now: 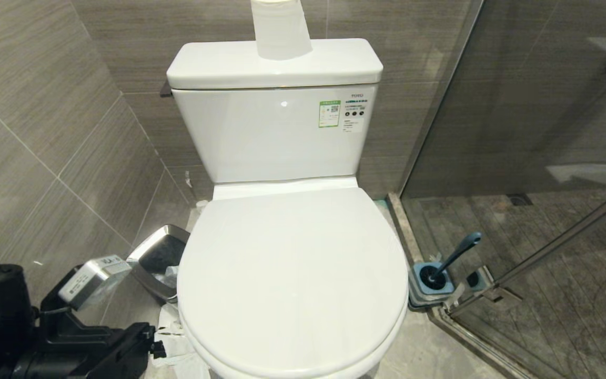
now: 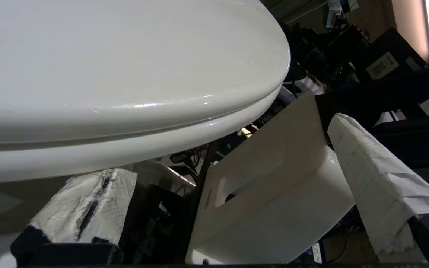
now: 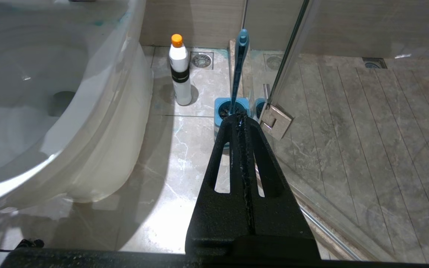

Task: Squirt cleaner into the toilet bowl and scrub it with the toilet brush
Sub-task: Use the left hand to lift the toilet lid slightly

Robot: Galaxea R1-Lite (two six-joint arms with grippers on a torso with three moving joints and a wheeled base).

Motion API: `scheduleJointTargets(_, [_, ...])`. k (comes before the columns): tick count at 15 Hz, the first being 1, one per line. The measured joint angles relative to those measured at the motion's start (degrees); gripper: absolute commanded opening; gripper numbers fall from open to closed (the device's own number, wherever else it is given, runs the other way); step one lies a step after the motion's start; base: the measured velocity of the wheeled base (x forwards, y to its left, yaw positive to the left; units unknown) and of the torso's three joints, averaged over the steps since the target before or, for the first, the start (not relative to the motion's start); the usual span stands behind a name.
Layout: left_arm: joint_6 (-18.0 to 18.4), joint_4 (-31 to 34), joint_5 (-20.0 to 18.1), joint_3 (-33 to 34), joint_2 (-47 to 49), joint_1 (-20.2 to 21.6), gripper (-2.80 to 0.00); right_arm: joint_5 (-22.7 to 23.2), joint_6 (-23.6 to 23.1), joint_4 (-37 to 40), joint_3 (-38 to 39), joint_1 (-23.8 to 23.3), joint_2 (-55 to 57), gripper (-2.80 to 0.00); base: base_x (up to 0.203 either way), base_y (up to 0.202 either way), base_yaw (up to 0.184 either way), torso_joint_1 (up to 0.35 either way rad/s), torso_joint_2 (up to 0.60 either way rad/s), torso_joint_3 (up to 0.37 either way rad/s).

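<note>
Starting from a shut lid [image 1: 292, 273], flat over the toilet bowl [image 3: 50, 111], so no way in for any squirt yet. Working low at the bowl's front-left with the left end effector [image 2: 229, 149], spread as wide as it goes, padded fingers [image 2: 378, 178] bare, gripping nothing. Sitting just under and outside the lid's overhang, with the seam [image 2: 207, 119] between lid and seat up and across from the tips. Probably calls for sliding one finger under that front lip and swinging up and back toward the cistern [image 1: 276, 131], along the lid's front-to-back long axis. Tight on that side, though: steel waste bin [image 1: 158, 258] just behind and the tiled wall close by, so little room for the elbow. Over on the right, parked above the floor, right end effector [image 3: 238, 121] pinched fully together and empty. Pointing straight at the toilet brush [image 3: 238, 67], upright in its blue holder [image 3: 223, 109] hard against the glass shower door [image 3: 289, 56], with the cleaner [image 3: 180, 70] standing upright between holder and bowl. Clearly nearer to both for the right arm.
</note>
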Motion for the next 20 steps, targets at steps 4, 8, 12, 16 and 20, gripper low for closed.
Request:
scheduleJointTargets(4, [-3.75,-2.89,-0.11,-3.53,-3.15,0.68,0.0,0.05,-0.01,0.01,0.0,0.0,0.0,-2.8,0.0,0.0,0.0,0.0,0.0,0.0])
scheduleJointTargets(8, [-5.64,-4.86,0.11,-7.42,-3.37,0.76,0.0,0.04,-0.01,-0.01,0.0,0.0,0.0,-2.8,0.0,0.0,0.0,0.0,0.0,0.0])
scheduleJointTargets(12, [-5.27,-5.08,1.1,-11.94,-2.15,0.84,0.0,0.05,-0.01,-0.01,0.0,0.0,0.0,-2.8,0.0,0.0,0.0,0.0,0.0,0.0])
scheduleJointTargets(16, [-4.86,-5.34,4.55,-19.46,1.54,1.05,0.0,0.06,-0.04,-0.01,0.0,0.0,0.0,-2.8,0.0,0.0,0.0,0.0,0.0,0.0])
scheduleJointTargets(20, [-2.29,-5.52,11.03,-26.96,6.08,1.09,0.0,0.01,-0.01,-0.01,0.0,0.0,0.0,-2.8,0.0,0.0,0.0,0.0,0.0,0.0])
